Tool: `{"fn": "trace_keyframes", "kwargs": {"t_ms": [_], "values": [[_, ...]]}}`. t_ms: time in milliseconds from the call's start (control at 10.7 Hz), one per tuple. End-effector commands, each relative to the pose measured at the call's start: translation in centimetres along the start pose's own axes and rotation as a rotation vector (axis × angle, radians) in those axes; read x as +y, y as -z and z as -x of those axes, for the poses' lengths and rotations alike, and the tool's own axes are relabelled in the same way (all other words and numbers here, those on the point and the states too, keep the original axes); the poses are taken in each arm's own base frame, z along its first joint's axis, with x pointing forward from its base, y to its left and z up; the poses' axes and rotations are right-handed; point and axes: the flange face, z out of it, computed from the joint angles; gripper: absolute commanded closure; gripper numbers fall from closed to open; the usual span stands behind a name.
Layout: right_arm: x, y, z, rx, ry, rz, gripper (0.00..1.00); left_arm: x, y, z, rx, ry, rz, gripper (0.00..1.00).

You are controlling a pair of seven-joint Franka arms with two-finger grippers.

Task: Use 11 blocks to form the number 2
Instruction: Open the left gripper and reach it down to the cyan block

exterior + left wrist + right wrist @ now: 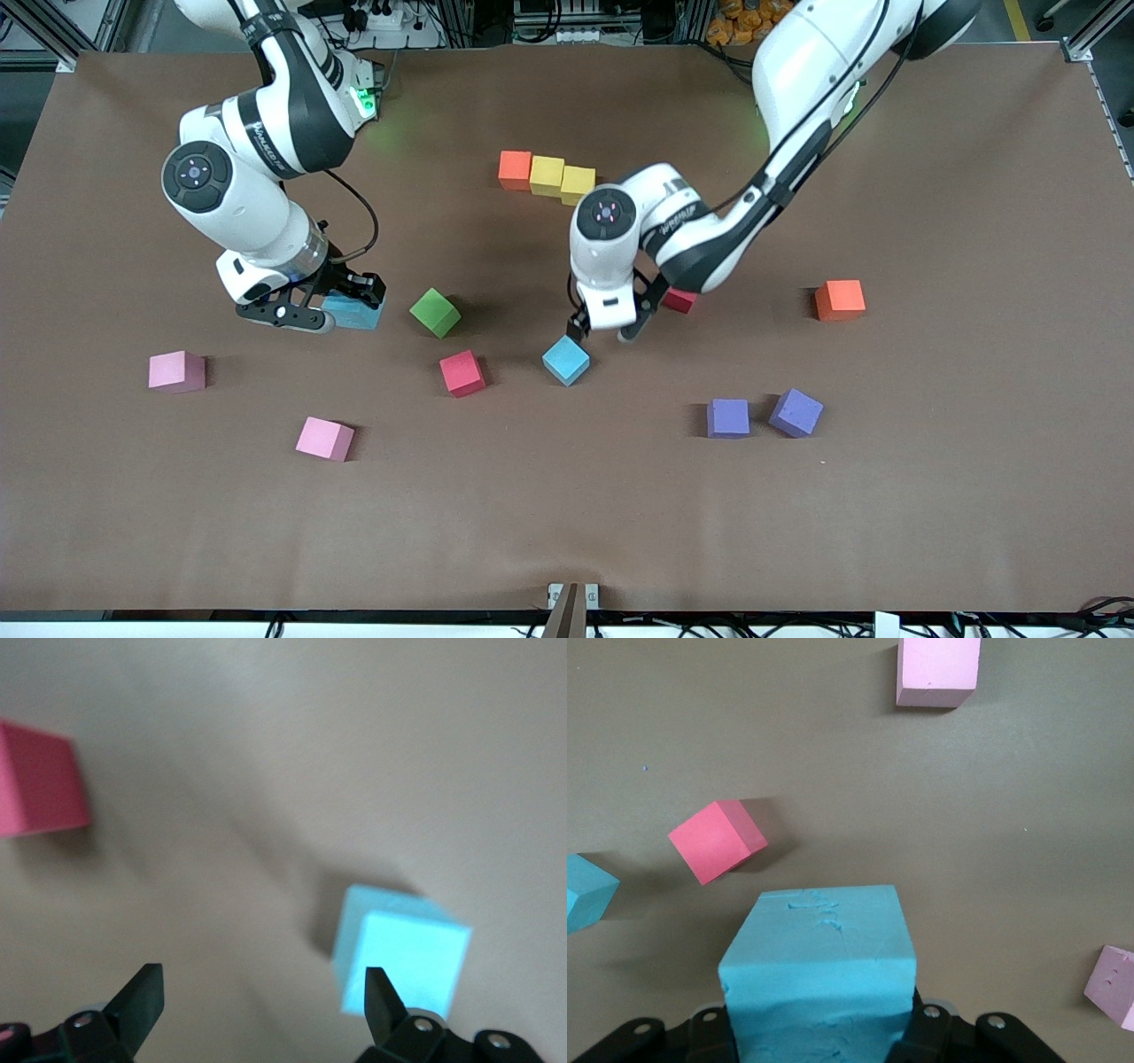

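The brown tabletop [567,514] is the biggest thing here, and it carries all the little blocks.

The right gripper [341,306] is high over the tabletop, toward the right arm's end. Its jaws are clamped on a light blue block [819,970]. A green block [435,312] sits just beside that gripper in the front view.

The left gripper [604,331] hangs over the middle of the tabletop. Its jaws are wide apart and hold nothing. A second light blue block [566,360] sits on the tabletop just under them, turned at a slant. A small red block [680,300] peeks out from under the left arm.

The number 2 has only one short row so far: an orange block [515,170] and two yellow blocks [562,178] touch in a line, farther from the front camera than the rest.

Loose blocks lie apart. Another red block [462,372] sits near the slanted light blue one. Two pink blocks [324,439] lie toward the right arm's end. Two purple blocks [763,415] sit close together toward the left arm's end. A second orange block [840,299] sits alone, farther from the front camera than the purple pair.
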Motion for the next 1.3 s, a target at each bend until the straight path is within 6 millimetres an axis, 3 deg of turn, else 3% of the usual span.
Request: {"fn": "trace_keyframes", "kwargs": {"t_ms": [0,652,1210], "values": [[0.4,0.5,0.4,0.002,-0.025,-0.019,0.69,1.9,-1.4,1.1,0.066,-0.044,0.040,0.00],[0.4,0.3,0.2,0.002,-0.027,-0.018,0.69,3.0,-3.5,2.6,0.055,-0.086,0.183,0.00],[0.4,0.1,0.2,0.000,-0.027,-0.017,0.69,3.3,-5.7,1.9,0.080,-0.088,0.222,0.00]]}}
